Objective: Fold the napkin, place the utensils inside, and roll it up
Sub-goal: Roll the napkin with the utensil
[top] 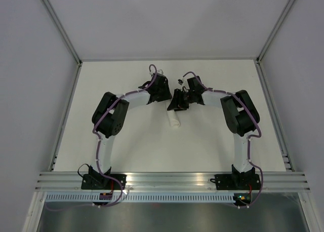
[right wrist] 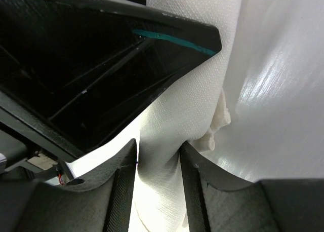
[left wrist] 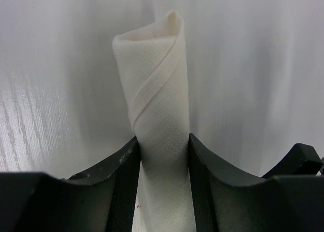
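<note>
Shows a white napkin [top: 174,121] wound into a slim roll, lying on the pale worktop [top: 126,141] near its middle, one end poking out toward the arms' bases from under the two wrists. Pinched from both sides by the left fingers [left wrist: 126,163], partly closed and touching the cloth, with a spiral edge and an open end visible beyond them. Held likewise between the right fingers [right wrist: 124,171], partly closed, seemingly pressing a crumpled stretch of the roll. No knife on show — probably wrapped inside, though cannot tell. Looks light, soft and springy: likely to uncoil if let go, and to sag or crease if squeezed hard. Best gripped mid-roll, across the overlapping edge, to keep the wrap shut. Little else around — only a black housing [right wrist: 101,65], apparently the other arm's, crowding close over the right fingers and leaving scant room between the arms.
</note>
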Robot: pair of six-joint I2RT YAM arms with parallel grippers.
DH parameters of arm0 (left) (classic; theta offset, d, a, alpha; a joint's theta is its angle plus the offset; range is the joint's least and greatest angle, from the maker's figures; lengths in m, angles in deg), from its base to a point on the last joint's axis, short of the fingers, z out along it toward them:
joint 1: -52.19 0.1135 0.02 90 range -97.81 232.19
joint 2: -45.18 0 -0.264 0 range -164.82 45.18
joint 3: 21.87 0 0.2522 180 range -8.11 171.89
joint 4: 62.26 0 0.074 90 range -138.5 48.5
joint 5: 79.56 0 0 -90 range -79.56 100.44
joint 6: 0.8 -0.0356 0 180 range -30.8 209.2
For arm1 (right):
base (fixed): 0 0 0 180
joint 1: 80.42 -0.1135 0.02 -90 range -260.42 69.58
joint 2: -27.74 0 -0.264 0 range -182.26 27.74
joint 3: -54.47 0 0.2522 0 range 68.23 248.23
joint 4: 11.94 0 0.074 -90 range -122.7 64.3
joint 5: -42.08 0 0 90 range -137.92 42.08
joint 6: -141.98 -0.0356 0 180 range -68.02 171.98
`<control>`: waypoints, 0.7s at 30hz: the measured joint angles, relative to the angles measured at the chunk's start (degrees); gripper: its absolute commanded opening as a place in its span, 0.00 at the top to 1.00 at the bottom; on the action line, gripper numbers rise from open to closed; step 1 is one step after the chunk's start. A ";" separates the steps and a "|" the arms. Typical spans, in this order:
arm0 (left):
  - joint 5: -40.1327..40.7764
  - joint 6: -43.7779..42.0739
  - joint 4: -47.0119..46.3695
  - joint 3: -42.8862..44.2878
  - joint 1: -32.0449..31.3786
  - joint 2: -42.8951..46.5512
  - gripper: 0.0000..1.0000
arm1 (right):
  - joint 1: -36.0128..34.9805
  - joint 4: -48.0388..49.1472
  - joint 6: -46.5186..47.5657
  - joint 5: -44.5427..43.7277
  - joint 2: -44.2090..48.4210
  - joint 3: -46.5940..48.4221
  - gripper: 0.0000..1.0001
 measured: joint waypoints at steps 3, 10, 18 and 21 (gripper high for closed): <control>0.00 -1.01 1.20 0.90 0.00 -0.28 0.53 | 0.46 -1.20 0.07 0.55 0.00 0.57 0.53; 0.00 -2.49 2.95 2.80 -0.02 -1.20 0.54 | 1.84 -4.44 0.81 0.66 0.00 2.36 0.53; -0.31 -3.19 3.04 3.72 -0.02 -1.75 0.49 | 3.30 -6.75 2.05 1.42 0.00 4.61 0.53; -0.63 -3.48 3.02 3.80 -0.02 -1.75 0.46 | 3.54 -7.34 2.69 1.49 0.00 4.70 0.53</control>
